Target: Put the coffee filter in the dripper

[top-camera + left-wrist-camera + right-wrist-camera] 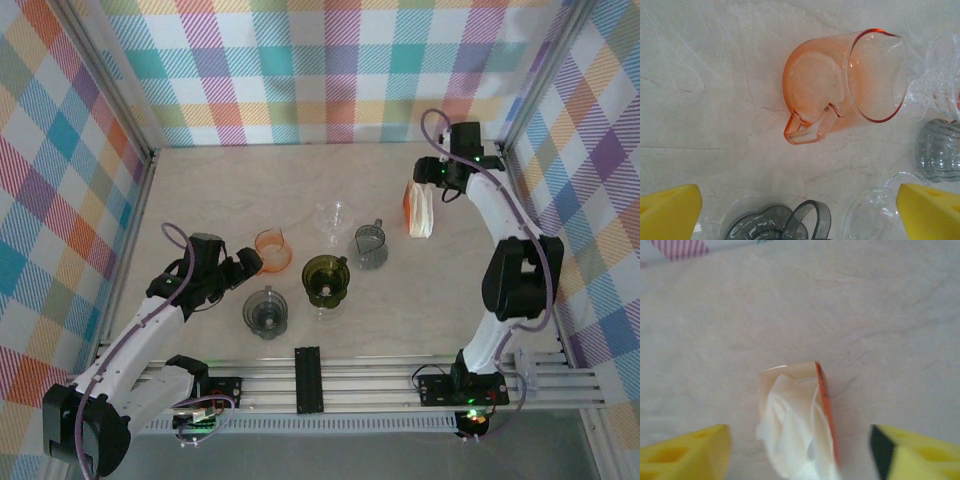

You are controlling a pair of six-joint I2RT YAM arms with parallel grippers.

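Note:
White coffee filters [792,440] stick out of an orange-edged pack [419,210] standing at the back right of the table. My right gripper [800,457] is open above the pack, with a gap between each yellow finger and the pack. Several drippers stand mid-table: a clear one, an olive one [325,278] and a dark grey one [265,310], with an orange and a grey glass jug. My left gripper [247,264] is open and empty just left of the orange jug [840,85], which lies ahead of its fingers [670,210].
The drippers stand close together. In the left wrist view the dark grey dripper's handle [807,220] and a clear glass piece [875,210] lie between the fingertips. Checked walls [330,70] enclose the table. A metal rail [380,385] runs along the near edge.

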